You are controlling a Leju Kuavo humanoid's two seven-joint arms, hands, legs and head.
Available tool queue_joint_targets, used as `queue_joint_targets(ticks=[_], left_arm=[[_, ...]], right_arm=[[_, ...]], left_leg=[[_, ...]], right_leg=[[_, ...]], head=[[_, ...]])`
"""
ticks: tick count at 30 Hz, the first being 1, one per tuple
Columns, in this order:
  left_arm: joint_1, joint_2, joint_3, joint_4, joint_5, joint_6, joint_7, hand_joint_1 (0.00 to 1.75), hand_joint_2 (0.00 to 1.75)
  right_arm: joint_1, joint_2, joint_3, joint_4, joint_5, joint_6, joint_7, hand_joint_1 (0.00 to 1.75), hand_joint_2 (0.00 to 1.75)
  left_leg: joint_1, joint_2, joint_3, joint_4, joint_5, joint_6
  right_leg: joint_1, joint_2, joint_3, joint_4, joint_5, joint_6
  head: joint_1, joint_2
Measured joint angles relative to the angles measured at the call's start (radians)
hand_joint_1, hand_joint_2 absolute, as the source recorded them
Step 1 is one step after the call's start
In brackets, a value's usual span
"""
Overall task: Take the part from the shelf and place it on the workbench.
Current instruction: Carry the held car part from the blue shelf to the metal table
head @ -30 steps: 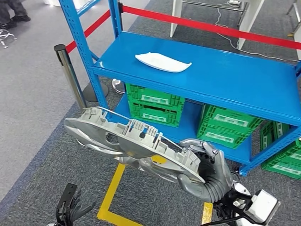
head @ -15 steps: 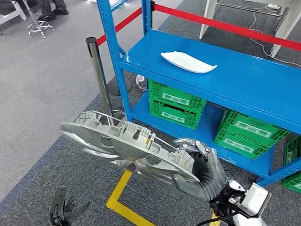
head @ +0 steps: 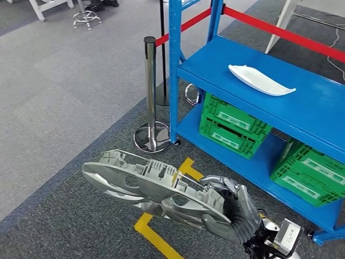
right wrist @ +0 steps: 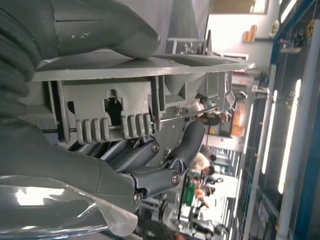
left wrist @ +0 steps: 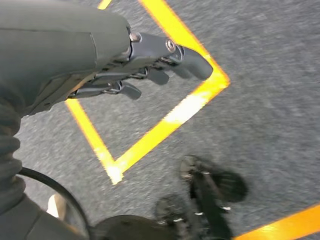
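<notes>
A long grey moulded part (head: 150, 183) with ribs and clips hangs level over the carpet, out to my left front. My right hand (head: 236, 213) grips its near end, thumb on the top face and fingers curled under the ribbed edge. In the right wrist view the part (right wrist: 113, 95) lies clamped between the thumb and the fingers (right wrist: 158, 175) below it. My left hand (left wrist: 113, 55) hangs above the floor with its fingers stretched out and nothing in it.
The blue shelf (head: 325, 108) stands to the right with a white curved part (head: 260, 80) on its top board and green crates (head: 234, 125) below. A chrome stanchion (head: 150, 91) with a red rope (head: 284, 33) stands by its corner. Yellow tape (head: 156, 237) marks the grey carpet.
The camera has swung left, so the shelf, crates and stanchion slid right in the picture. The grey part stays in my right hand's grip, held level as before.
</notes>
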Motion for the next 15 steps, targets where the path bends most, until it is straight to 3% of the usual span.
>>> queue_joint_targets(ticks=[2,3,5,6,8,10,12,13,15], left_arm=[[0.012,0.002,-0.011,-0.025,-0.032,-0.001,0.002,0.00,1.75],[0.009,0.005,-0.021,-0.028,-0.046,-0.002,-0.006,0.00,1.75],[0.003,0.017,-0.048,-0.028,-0.073,-0.001,-0.024,0.00,1.75],[0.002,0.025,-0.065,-0.028,-0.083,0.001,-0.029,0.00,1.75],[-0.001,0.042,-0.099,-0.028,-0.095,0.003,-0.032,0.00,1.75],[-0.010,0.056,-0.131,-0.028,-0.098,0.006,-0.030,0.00,1.75],[-0.018,0.066,-0.162,-0.028,-0.093,0.011,-0.023,0.00,1.75],[-0.019,0.072,-0.178,-0.028,-0.088,0.015,-0.019,0.00,1.75],[-0.018,0.083,-0.208,-0.030,-0.076,0.025,-0.012,0.00,1.75]], right_arm=[[0.011,-0.002,-0.012,0.000,0.005,0.005,0.002,1.75,1.75],[0.014,-0.002,-0.016,0.000,0.008,0.007,0.003,1.75,1.75],[0.021,-0.002,-0.026,-0.001,0.012,0.010,0.006,1.75,1.75],[0.026,-0.003,-0.031,-0.001,0.013,0.012,0.008,1.75,1.75],[0.037,-0.003,-0.041,-0.002,0.015,0.015,0.010,1.75,1.75],[0.049,-0.003,-0.050,-0.004,0.016,0.017,0.011,1.75,1.75],[0.057,-0.003,-0.059,-0.004,0.018,0.019,0.012,1.75,1.75],[0.059,-0.003,-0.062,-0.005,0.019,0.020,0.013,1.75,1.75],[0.063,-0.003,-0.067,-0.006,0.020,0.023,0.013,1.75,1.75]], left_leg=[[-0.002,-0.031,-0.008,0.010,0.001,-0.005],[-0.002,-0.046,-0.013,0.013,0.002,-0.010],[0.001,-0.072,-0.022,0.016,0.007,-0.022],[0.001,-0.067,-0.026,0.021,0.004,-0.028],[-0.001,-0.016,-0.050,0.074,-0.030,-0.040],[0.003,0.041,-0.103,0.197,-0.099,-0.052],[0.011,0.056,-0.143,0.295,-0.135,-0.059],[0.014,0.058,-0.139,0.295,-0.125,-0.061],[0.016,0.079,-0.079,0.187,-0.065,-0.060]], right_leg=[[-0.004,0.045,0.056,-0.118,0.038,-0.006],[-0.005,0.058,0.066,-0.142,0.039,-0.007],[-0.003,0.040,0.074,-0.148,0.037,-0.012],[-0.004,0.026,0.078,-0.149,0.039,-0.017],[-0.008,-0.001,0.083,-0.153,0.044,-0.025],[-0.006,-0.030,0.083,-0.153,0.044,-0.028],[-0.005,-0.061,0.083,-0.152,0.042,-0.028],[-0.005,-0.074,0.084,-0.152,0.041,-0.027],[-0.005,-0.097,0.090,-0.152,0.036,-0.024]], head=[[-0.001,0.000],[-0.001,0.000],[-0.001,0.000],[-0.001,0.000],[-0.008,0.000],[-0.013,0.000],[-0.013,0.000],[-0.013,0.000],[-0.013,0.000]])
